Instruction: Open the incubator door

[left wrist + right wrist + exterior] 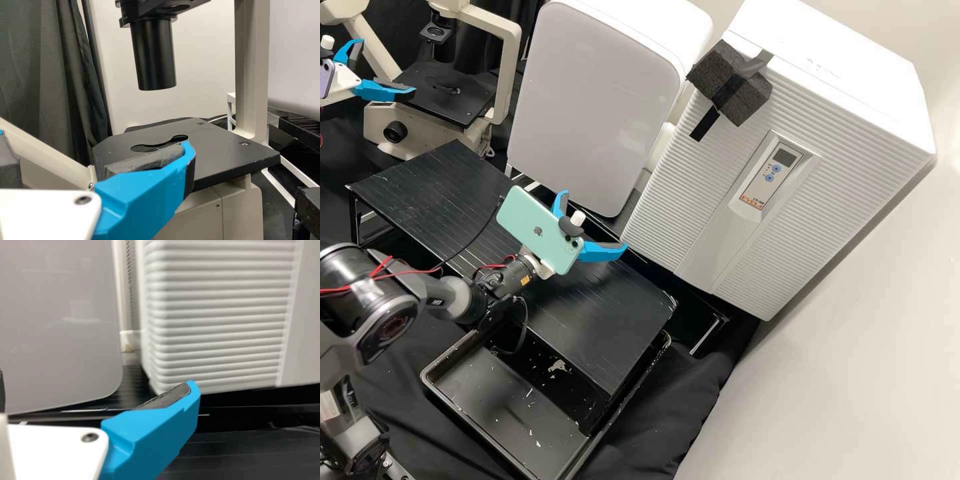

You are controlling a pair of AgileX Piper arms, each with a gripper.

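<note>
With the fingers (603, 252) apart on both your left gripper (388, 65) and right gripper (596, 220), too low a right-hand approach could butt the ribbed incubator door (680, 193), missing its edge.

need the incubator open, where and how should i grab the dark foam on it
Probably best by the outer part of the dark foam, coming from in front of the ribbed face, with the right gripper closing on the foam's sides. It juts out as a chunky block, while the ribs look too shallow to pinch.
</note>
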